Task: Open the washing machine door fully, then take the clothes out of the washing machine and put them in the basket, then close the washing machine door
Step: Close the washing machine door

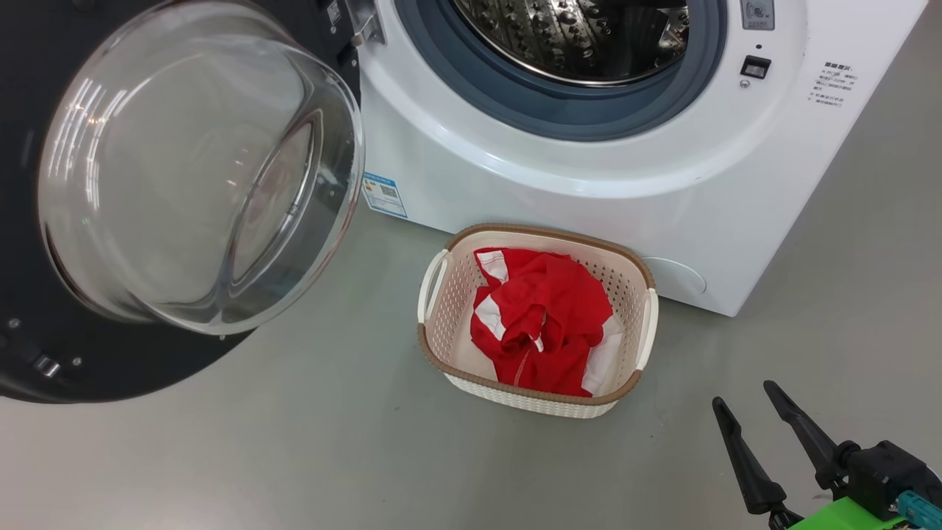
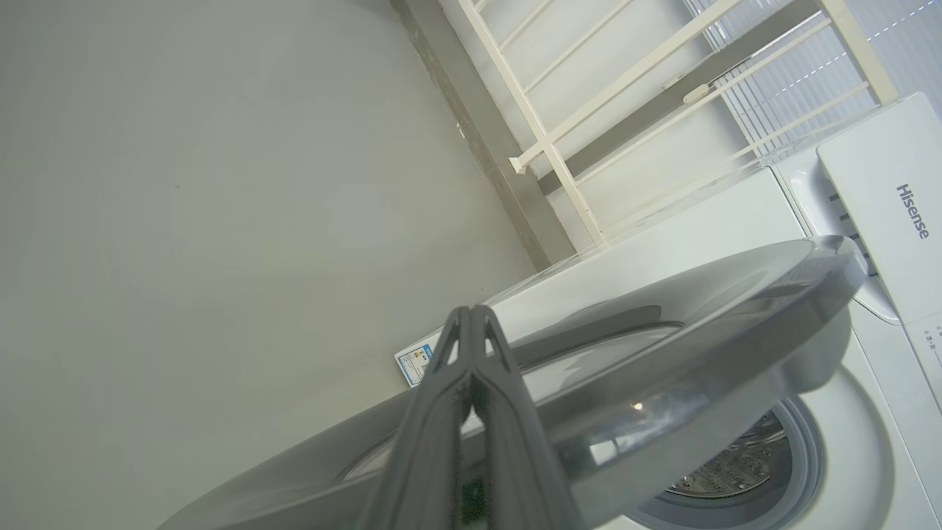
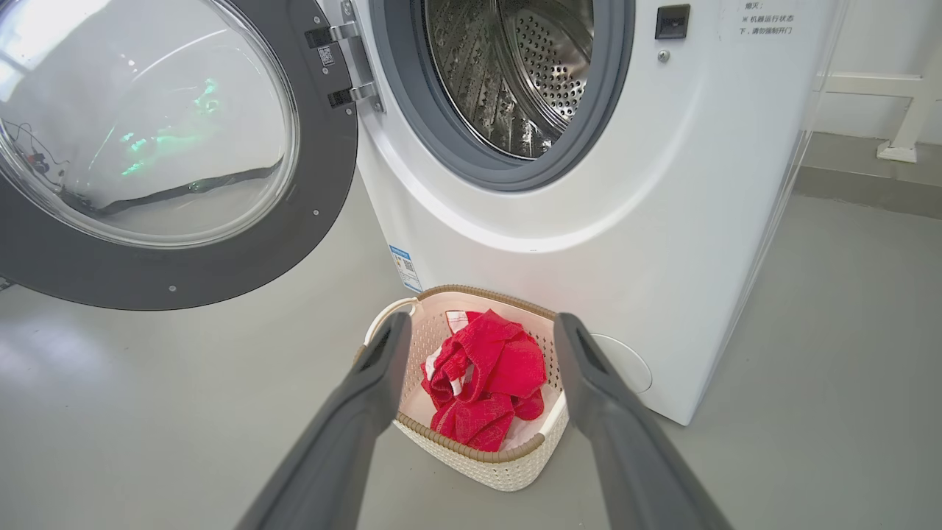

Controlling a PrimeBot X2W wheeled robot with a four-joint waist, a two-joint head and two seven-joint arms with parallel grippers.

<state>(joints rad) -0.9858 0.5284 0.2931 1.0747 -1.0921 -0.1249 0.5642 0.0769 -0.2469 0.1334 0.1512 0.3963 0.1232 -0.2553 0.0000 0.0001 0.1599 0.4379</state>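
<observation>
Clothes (image 1: 541,324) in basket (image 1: 450,309) — door (image 1: 132,364) open

Door (image 1: 184,184) open leftward; drum mouth (image 1: 581,37) unobstructed; basket (image 1: 544,231) below.

Past the right gripper (image 3: 482,320), clothes (image 3: 486,368) hide most of the basket (image 3: 478,471) floor. Up-left of that claw the washing machine door (image 3: 184,280) runs off frame, and the label sticker (image 3: 405,269) print is unreadable. Unclear whether left gripper (image 2: 471,313) tips touch the door.
</observation>
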